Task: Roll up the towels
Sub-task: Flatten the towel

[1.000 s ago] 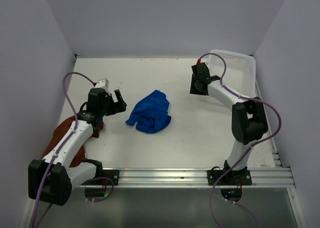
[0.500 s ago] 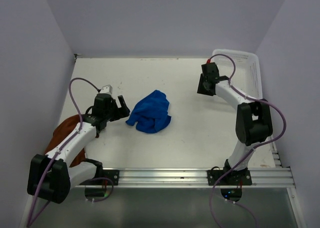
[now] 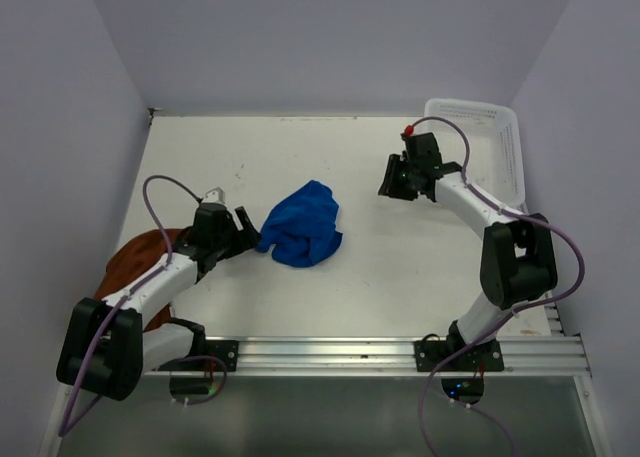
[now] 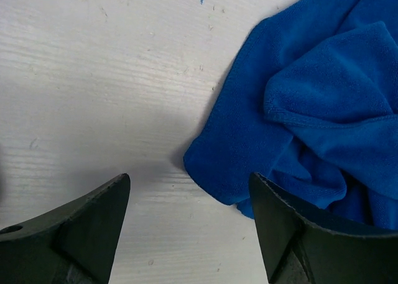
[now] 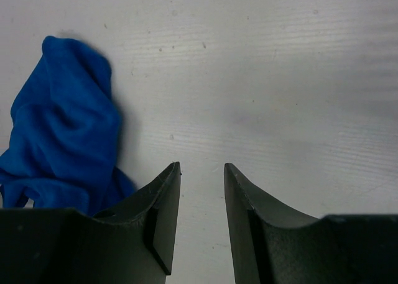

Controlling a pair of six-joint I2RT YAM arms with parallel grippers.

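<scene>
The left gripper [image 4: 189, 181] is hovering low with its jaws spread wide, one corner of the blue towel [image 4: 311, 110] lying between them. That towel is sitting crumpled in soft, bunched folds near the middle of the table [image 3: 400, 277]. The right gripper [image 5: 202, 172] is hanging over bare tabletop to the towel's right, its jaws narrowly parted and pinching nothing, while the rust-brown towel [image 3: 130, 267] is lying heaped at the table's left edge, partly under the left arm.

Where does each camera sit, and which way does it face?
Top external: above, behind the robot, looking down on the table; both arms show.
Left wrist: on the left arm, facing the blue towel corner; open left hand frames it.
Right wrist: faces the table; right hand shows, part open.
Both wrist views share the blue towel.
</scene>
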